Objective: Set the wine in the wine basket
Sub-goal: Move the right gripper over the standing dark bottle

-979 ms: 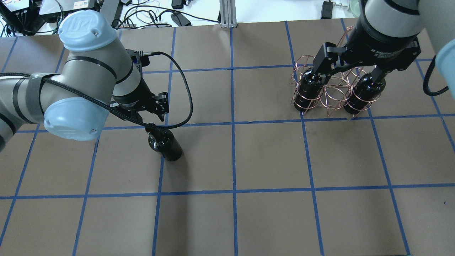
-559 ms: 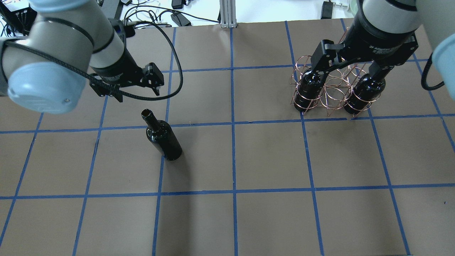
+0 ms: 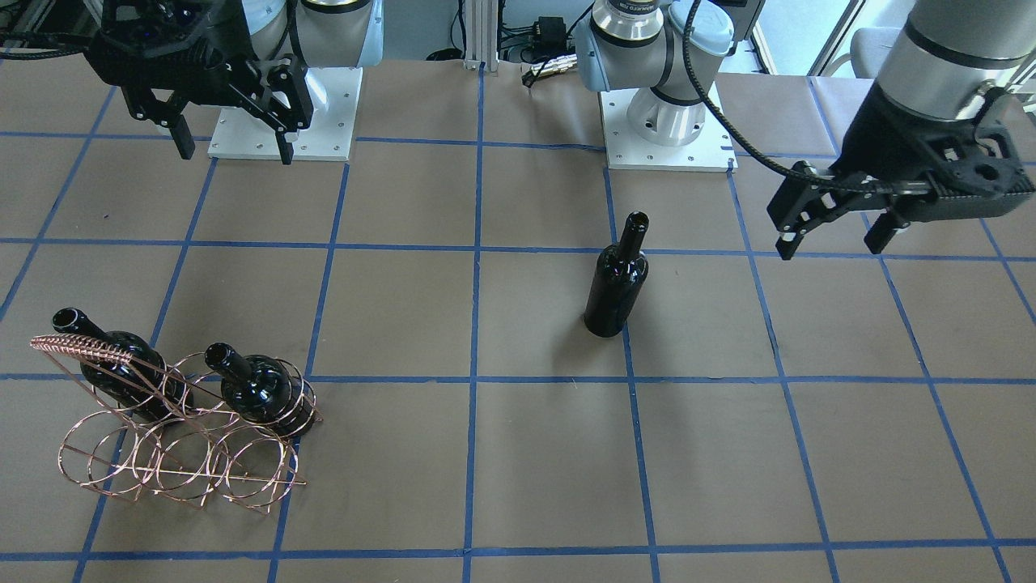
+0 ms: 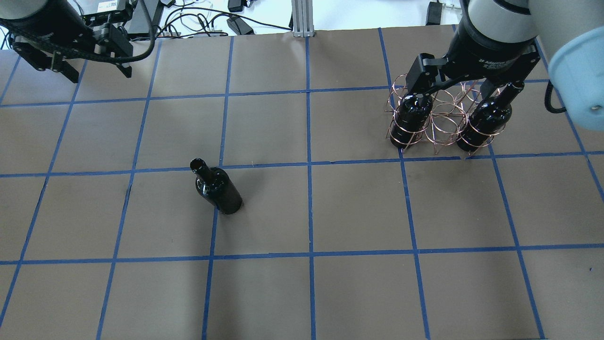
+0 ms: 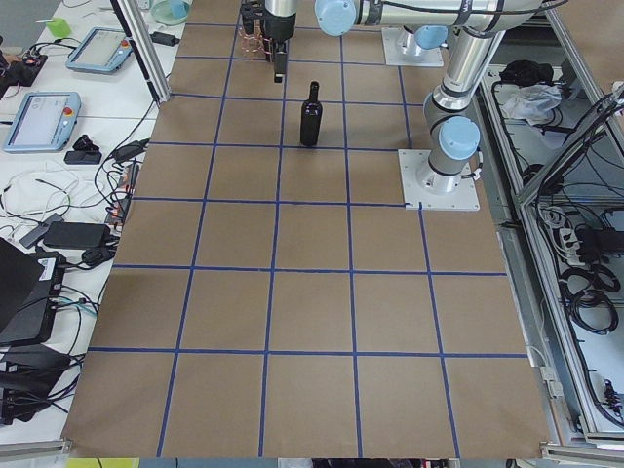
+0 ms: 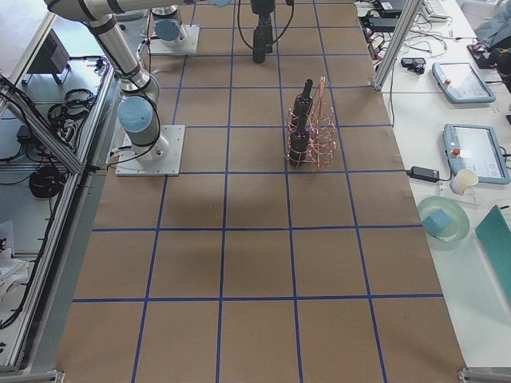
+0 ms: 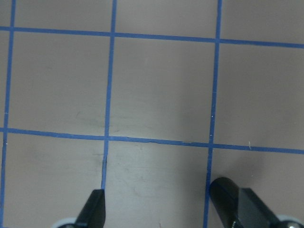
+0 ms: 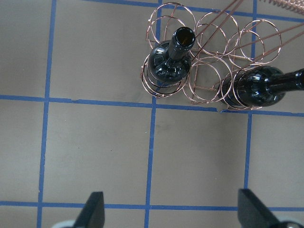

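A glossy black wine bottle [image 4: 218,189] stands upright and alone on the brown table, left of centre; it also shows in the front view [image 3: 617,287] and the left side view [image 5: 311,115]. The copper wire wine basket [image 4: 443,118] [image 3: 162,453] [image 8: 213,80] stands at the back right. It holds two like bottles [image 4: 409,115] [image 4: 483,120] in its outer rings; the middle rings hold none. My left gripper [image 4: 96,71] [image 3: 830,243] [image 7: 161,209] is open and empty, high at the back left, far from the lone bottle. My right gripper [image 4: 465,92] [image 3: 235,150] [image 8: 173,211] is open and empty above the basket.
Blue tape lines grid the table. Cables and equipment [image 4: 188,19] lie beyond the far edge, with a metal post [image 4: 302,19] at the middle. The arm bases [image 3: 283,113] [image 3: 668,121] stand on the robot's side.
My left gripper was over the lone bottle's neck; it has risen and drawn back to the far left. The bottle stays upright. My right gripper has stayed above the basket.
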